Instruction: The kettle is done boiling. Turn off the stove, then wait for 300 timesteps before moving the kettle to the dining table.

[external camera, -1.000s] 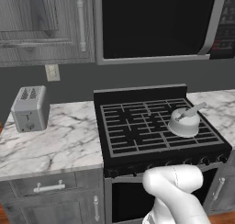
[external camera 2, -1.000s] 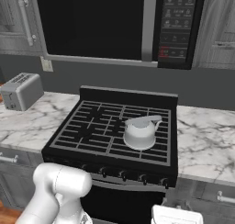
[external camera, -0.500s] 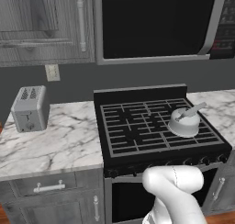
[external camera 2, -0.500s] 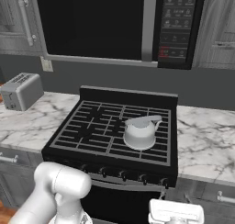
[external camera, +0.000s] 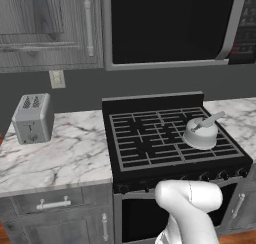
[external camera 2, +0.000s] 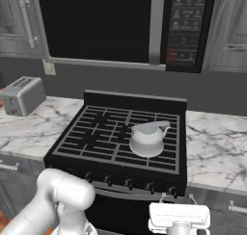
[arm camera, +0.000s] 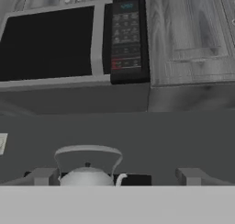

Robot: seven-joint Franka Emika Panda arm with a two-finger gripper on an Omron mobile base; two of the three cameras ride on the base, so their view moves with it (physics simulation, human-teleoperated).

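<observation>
The light-grey kettle (external camera: 201, 132) (external camera 2: 147, 138) stands on the front right burner of the black stove (external camera: 145, 143) (external camera 2: 96, 137). A row of small knobs (external camera: 220, 175) (external camera 2: 128, 183) runs along the stove's front edge. In the right base view my gripper (external camera 2: 178, 205) hangs low in front of the stove, below the knobs. In the hand view my gripper (arm camera: 117, 177) is open, its two fingertips (arm camera: 43, 176) wide apart with nothing between them, and the kettle (arm camera: 87, 175) sits ahead, left of centre. The dining table is out of view.
A silver toaster (external camera: 32, 118) (external camera 2: 21, 95) stands on the marble counter (external camera: 55, 158) left of the stove. Another marble counter (external camera 2: 217, 137) lies to the right. A black microwave (external camera: 170, 23) (external camera 2: 120, 24) (arm camera: 73, 44) hangs above the stove between grey cabinets.
My hand has crept slightly upward in front of the stove. The kettle has not moved and the jaws stay wide.
</observation>
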